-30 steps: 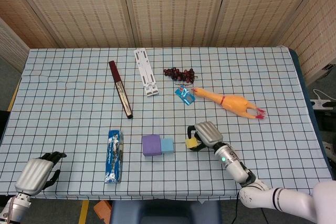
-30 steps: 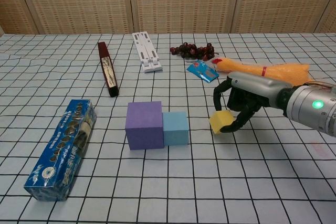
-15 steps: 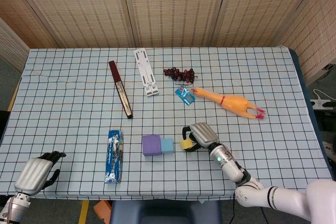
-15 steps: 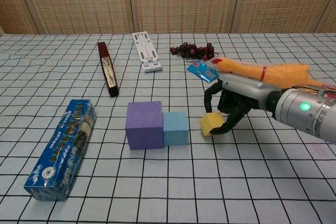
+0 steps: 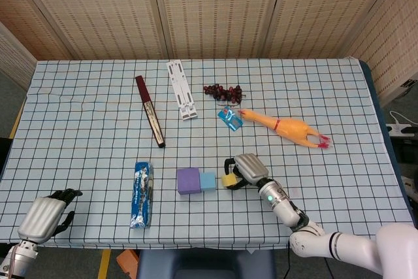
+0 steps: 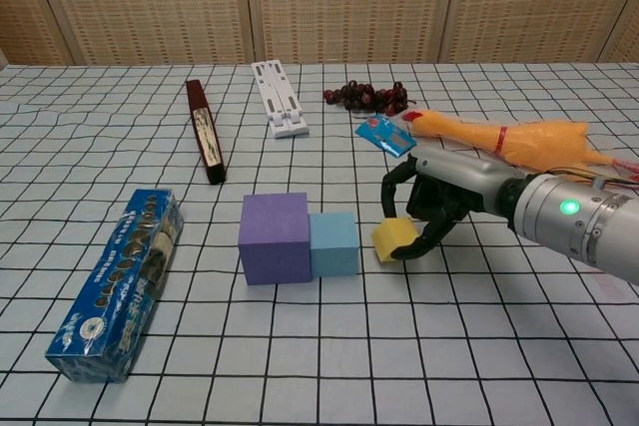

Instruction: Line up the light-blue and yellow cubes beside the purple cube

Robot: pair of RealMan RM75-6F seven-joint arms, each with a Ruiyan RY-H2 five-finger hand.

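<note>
The purple cube (image 5: pixel 188 180) (image 6: pixel 274 237) sits on the checked cloth with the smaller light-blue cube (image 5: pixel 208 181) (image 6: pixel 333 243) touching its right side. My right hand (image 5: pixel 245 169) (image 6: pixel 434 202) grips the yellow cube (image 5: pixel 228 180) (image 6: pixel 393 239) between curled fingers, a short gap to the right of the light-blue cube and slightly tilted. My left hand (image 5: pixel 44 216) hovers above the near left edge of the table, fingers half open, holding nothing; the chest view does not show it.
A blue snack box (image 5: pixel 141 193) (image 6: pixel 122 278) lies left of the purple cube. Further back are a dark red case (image 5: pixel 149 110), a white rack (image 5: pixel 181 89), grapes (image 5: pixel 223 91), a blue card (image 5: pixel 229 117) and a rubber chicken (image 5: pixel 284 128) (image 6: pixel 504 138).
My right hand has carried the yellow cube leftward, closing most of the gap to the light-blue cube. The left hand and the other cubes have not moved.
</note>
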